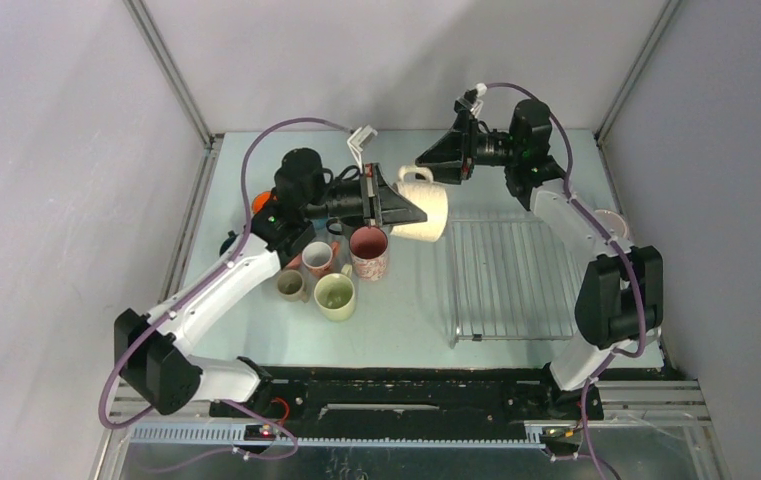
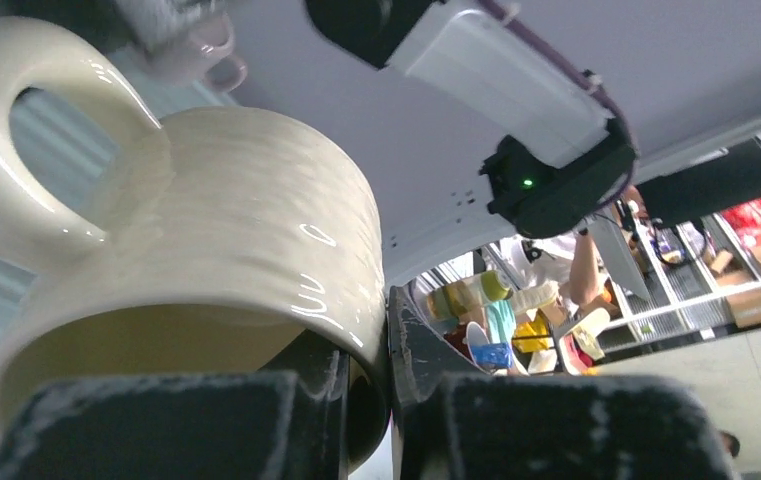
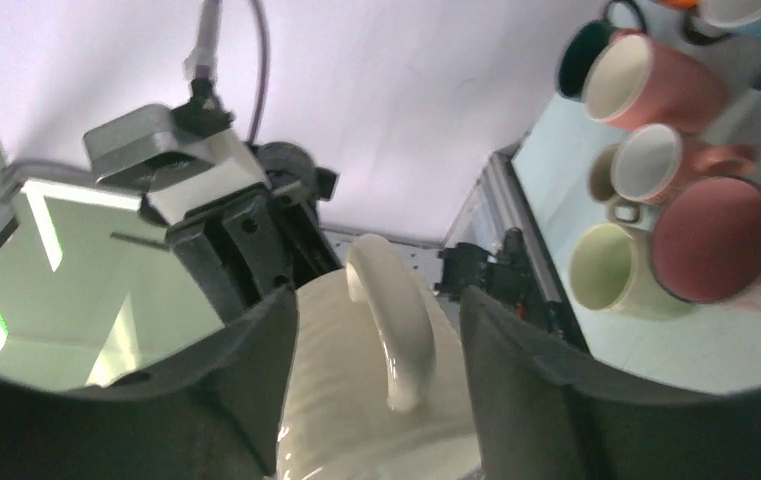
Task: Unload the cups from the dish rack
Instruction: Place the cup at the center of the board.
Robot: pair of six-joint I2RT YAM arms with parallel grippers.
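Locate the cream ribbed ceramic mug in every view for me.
Top external: cream ribbed ceramic mug at centre, by the silvery wire dish rack's far left corner.
Left wrist: mug fills the left half, handle upper left.
Right wrist: mug bottom centre, handle pointing up.
Shared landmark: the left pincer clamped on its rim.

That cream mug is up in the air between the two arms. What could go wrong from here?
1. The left gripper pinches only the cream mug by its wall at the rim, so the sideways mug could twist or slip.
2. The right gripper has open fingers flanking the handle; backing away crooked might snag it.
3. A dropped mug could hit the standing mugs close by on the table.
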